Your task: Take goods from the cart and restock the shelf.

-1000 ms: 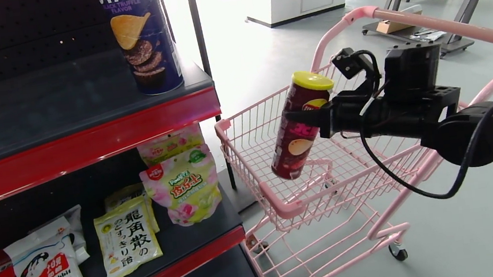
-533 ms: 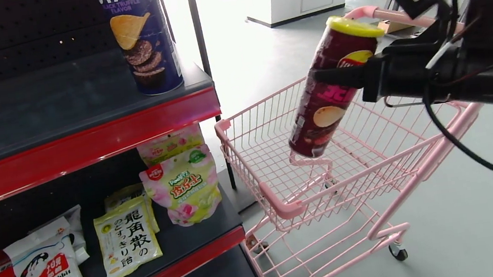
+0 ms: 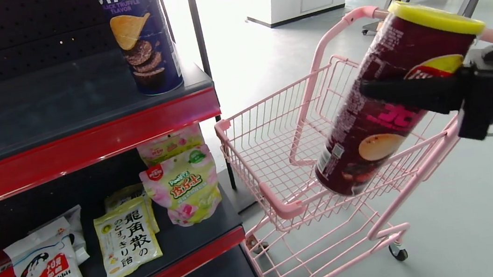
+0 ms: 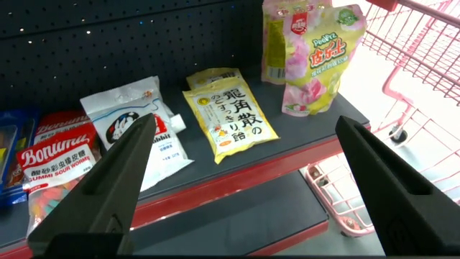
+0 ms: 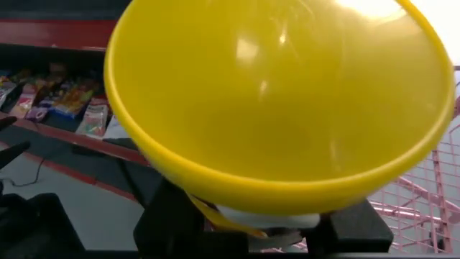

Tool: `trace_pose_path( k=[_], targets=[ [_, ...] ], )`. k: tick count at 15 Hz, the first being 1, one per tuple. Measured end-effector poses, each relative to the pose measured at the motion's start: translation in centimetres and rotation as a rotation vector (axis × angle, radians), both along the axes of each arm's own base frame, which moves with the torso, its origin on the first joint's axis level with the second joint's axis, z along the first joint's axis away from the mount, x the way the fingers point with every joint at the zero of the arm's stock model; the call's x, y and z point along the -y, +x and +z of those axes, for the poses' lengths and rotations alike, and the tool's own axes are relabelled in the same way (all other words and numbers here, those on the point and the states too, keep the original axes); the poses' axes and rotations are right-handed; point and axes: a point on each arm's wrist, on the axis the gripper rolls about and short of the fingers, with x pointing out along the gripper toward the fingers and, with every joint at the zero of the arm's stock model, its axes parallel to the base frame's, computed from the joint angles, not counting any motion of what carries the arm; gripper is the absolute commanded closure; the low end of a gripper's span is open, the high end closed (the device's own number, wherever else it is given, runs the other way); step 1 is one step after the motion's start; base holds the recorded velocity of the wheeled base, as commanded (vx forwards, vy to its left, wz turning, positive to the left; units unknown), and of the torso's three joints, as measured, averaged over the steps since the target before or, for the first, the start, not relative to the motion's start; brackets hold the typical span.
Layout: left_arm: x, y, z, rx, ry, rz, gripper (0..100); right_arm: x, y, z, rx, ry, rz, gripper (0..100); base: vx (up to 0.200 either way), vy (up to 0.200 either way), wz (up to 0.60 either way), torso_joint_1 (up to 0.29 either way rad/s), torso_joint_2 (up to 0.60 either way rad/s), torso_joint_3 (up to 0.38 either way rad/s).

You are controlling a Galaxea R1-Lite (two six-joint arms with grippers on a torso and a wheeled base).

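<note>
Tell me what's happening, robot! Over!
Right tool shut on chip can, tilted, clear of pink cart. Left tool open near lower shelf. Blue can stands on top shelf.

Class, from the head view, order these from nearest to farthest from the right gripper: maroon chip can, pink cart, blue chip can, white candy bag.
1. Maroon chip can: held in the right gripper.
2. Pink cart: just below and beside it.
3. Blue chip can: upper shelf, to the left.
4. White candy bag: lower shelf, far left.

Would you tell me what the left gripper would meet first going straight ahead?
Probably the yellow bag on the lower shelf, which the open left gripper frames; depth is unclear.
</note>
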Motion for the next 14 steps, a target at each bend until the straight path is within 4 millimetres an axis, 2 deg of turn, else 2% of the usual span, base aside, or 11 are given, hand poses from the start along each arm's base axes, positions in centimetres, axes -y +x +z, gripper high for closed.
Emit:
trace_pose_path(
  k=[2,4,10,14],
  targets=[
    [0.0,0.0,0.0,0.000,0.000,0.000,0,0.2,-0.9,-0.6,-0.011,-0.006,0.028,100,0.000,0.000,0.00,0.000,0.00,0.000],
    [0.0,0.0,0.0,0.000,0.000,0.000,0,0.1,-1.1,-1.0,-0.018,-0.015,0.040,100,0.000,0.000,0.00,0.000,0.00,0.000],
    [0.0,0.0,0.0,0.001,0.001,0.000,0,-1.1,0.6,-1.9,-0.028,-0.058,0.056,100,0.000,0.000,0.00,0.000,0.00,0.000],
    [0.0,0.0,0.0,0.000,0.001,0.000,0,-1.3,0.9,-2.1,-0.038,-0.061,0.058,100,0.000,0.000,0.00,0.000,0.00,0.000]
  ],
)
